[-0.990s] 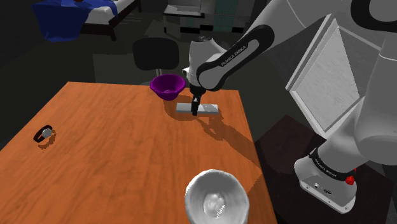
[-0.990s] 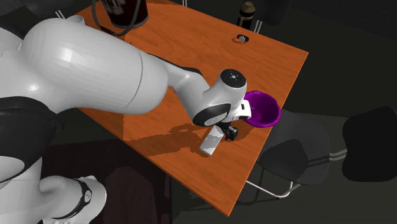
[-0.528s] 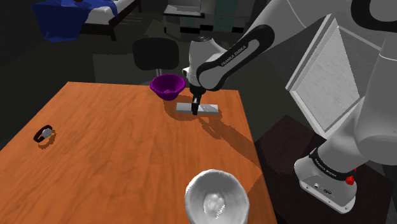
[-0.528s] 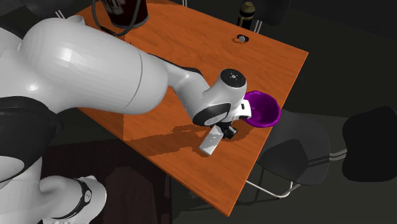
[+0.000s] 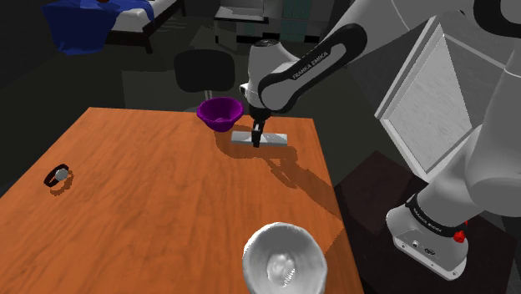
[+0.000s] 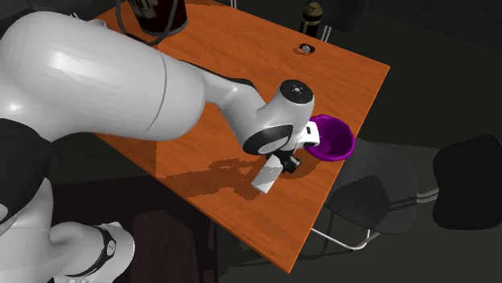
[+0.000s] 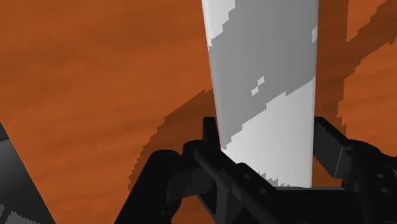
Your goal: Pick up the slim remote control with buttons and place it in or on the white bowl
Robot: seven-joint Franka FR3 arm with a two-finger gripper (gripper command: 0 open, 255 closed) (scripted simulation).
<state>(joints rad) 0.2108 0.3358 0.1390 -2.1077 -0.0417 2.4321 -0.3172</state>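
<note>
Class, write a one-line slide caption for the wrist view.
Black gripper shut on the slim grey-white remote, over the orange table.

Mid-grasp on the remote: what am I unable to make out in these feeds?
The remote: far end cut off by the wrist view's edge, near end behind the gripper; no buttons discernible.
Whether it clears the table: shoulder view, gap too small to tell.
The white bowl: cut off by the shoulder view's bottom edge.
The small dark item near the table's edge: too small to identify.
</note>
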